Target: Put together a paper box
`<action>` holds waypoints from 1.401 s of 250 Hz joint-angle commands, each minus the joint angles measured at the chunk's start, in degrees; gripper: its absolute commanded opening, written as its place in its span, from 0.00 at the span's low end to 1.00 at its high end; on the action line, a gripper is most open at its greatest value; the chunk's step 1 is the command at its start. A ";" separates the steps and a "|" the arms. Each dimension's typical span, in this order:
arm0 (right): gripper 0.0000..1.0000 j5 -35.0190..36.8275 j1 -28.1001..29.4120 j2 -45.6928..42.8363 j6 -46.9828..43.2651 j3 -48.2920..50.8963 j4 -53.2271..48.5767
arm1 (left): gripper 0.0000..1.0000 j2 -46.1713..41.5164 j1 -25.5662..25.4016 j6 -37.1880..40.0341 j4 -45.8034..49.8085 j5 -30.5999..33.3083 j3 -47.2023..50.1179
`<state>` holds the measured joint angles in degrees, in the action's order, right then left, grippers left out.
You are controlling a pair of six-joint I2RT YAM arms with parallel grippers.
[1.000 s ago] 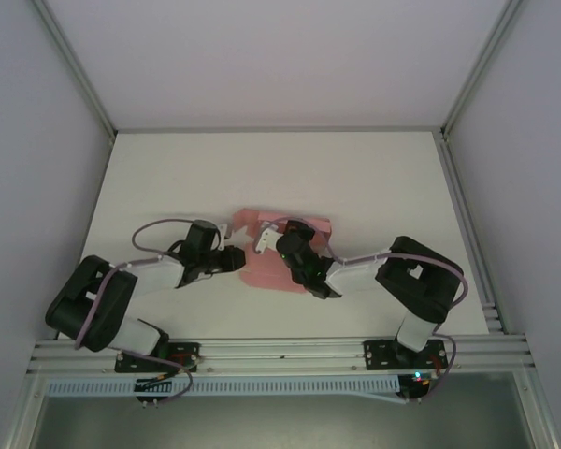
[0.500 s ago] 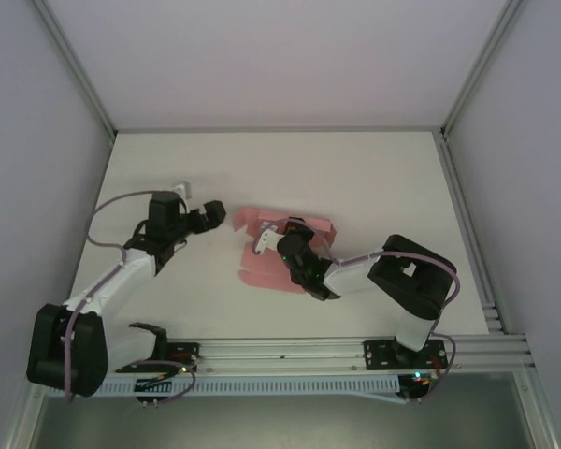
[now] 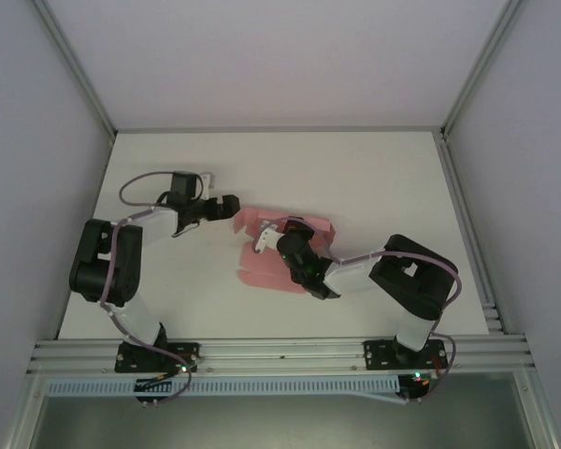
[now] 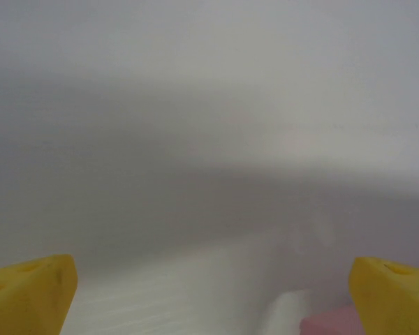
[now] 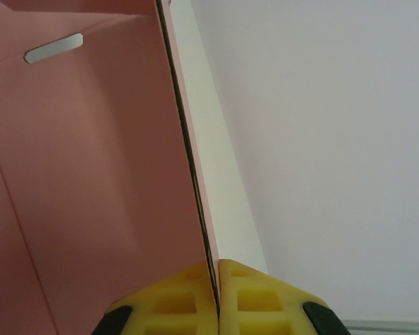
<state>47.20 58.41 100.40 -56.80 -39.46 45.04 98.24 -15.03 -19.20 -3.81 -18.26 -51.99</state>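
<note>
A pale-pink box [image 3: 262, 271], only partly folded, lies at the middle of the desk [image 3: 374, 178]. The right jaws are pressed together on the thin edge of one panel, with the card pinched between the yellow pads [image 5: 174, 307] beside a face that has a slot cut in it. The left jaws stand spread wide, holding nothing, just beside the box's far-left corner. The card looks light and thin, and stiff only along its creases. A hard squeeze would probably bow or crush it, and a push would probably slide it across the smooth desk. The safest hold looks to be a flap edge close to a crease, pinched gently while the other jaws steady the flat part.
</note>
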 commanded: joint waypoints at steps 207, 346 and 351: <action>0.00 -3.89 -0.30 -3.32 8.72 -2.90 -12.52 | 0.63 -8.30 -9.63 11.91 -22.08 -14.61 16.25; 0.00 -8.56 -1.21 -3.85 12.97 -3.97 -20.84 | 0.63 -7.47 -14.62 13.57 -29.06 -4.07 19.82; 0.00 -8.49 -1.28 -3.95 12.76 -3.66 -20.30 | 0.63 -7.60 -14.68 13.48 -29.33 -4.16 20.31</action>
<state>42.74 57.25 95.98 -47.31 -43.40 27.59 90.50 -28.56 -7.55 -29.78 -23.53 -33.30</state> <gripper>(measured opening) 0.053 0.630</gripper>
